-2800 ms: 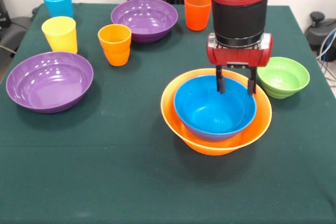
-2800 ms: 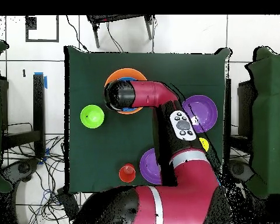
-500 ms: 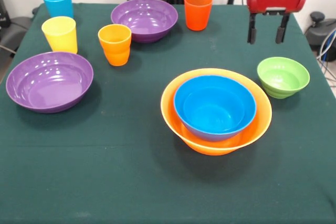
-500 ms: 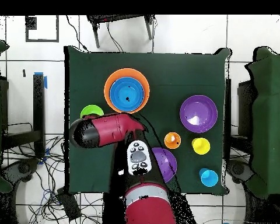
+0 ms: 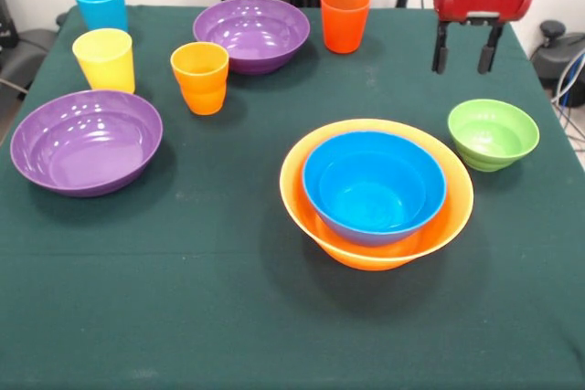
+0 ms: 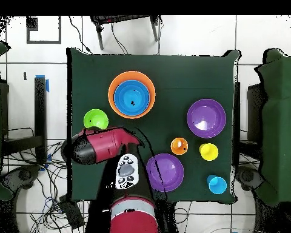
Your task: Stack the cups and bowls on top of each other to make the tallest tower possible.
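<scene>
The tower is a deep blue bowl [image 5: 373, 184] nested in the large orange bowl [image 5: 311, 216], right of the table's middle; it also shows in the overhead view [image 6: 131, 97]. My gripper [image 5: 463, 57] is open and empty, raised behind the small green bowl [image 5: 494, 134]. Two purple bowls [image 5: 84, 141] [image 5: 251, 34] stand on the left and at the back. The light blue cup [image 5: 101, 4], yellow cup [image 5: 104, 59], orange cup [image 5: 199, 77] and red-orange cup [image 5: 344, 18] stand upright and apart. The translucent light blue bowl is out of view.
The dark green cloth [image 5: 183, 299] covers the table. In the overhead view my arm [image 6: 96, 147] lies over the table's edge beside the green bowl [image 6: 96, 119] and hides the red-orange cup.
My gripper has lifted off the blue bowl's rim and drawn back and right toward the robot's side, behind the green bowl. The blue bowl stays in the orange bowl.
</scene>
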Robot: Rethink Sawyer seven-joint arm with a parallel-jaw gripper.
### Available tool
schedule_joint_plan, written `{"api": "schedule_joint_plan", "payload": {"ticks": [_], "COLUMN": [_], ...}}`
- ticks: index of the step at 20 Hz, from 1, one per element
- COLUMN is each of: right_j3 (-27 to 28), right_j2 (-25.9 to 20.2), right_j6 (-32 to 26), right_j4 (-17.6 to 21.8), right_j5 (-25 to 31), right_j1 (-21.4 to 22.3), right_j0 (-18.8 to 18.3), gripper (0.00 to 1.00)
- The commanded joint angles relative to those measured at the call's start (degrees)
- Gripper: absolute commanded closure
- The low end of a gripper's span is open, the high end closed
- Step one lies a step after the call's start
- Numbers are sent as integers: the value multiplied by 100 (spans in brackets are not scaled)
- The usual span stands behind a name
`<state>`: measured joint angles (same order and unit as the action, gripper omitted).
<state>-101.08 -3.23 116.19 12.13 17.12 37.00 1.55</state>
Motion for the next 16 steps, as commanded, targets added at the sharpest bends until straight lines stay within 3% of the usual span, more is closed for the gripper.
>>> {"api": "schedule_joint_plan", "payload": {"ticks": [1, 16], "right_j3": [19, 236], "right_j2": [177, -63], "right_j6": [707, 487], "right_j4": [108, -48], "right_j5": [-128, 13], "right_j1": [-356, -615], "right_j0": [133, -105], "gripper": [0, 0]}}
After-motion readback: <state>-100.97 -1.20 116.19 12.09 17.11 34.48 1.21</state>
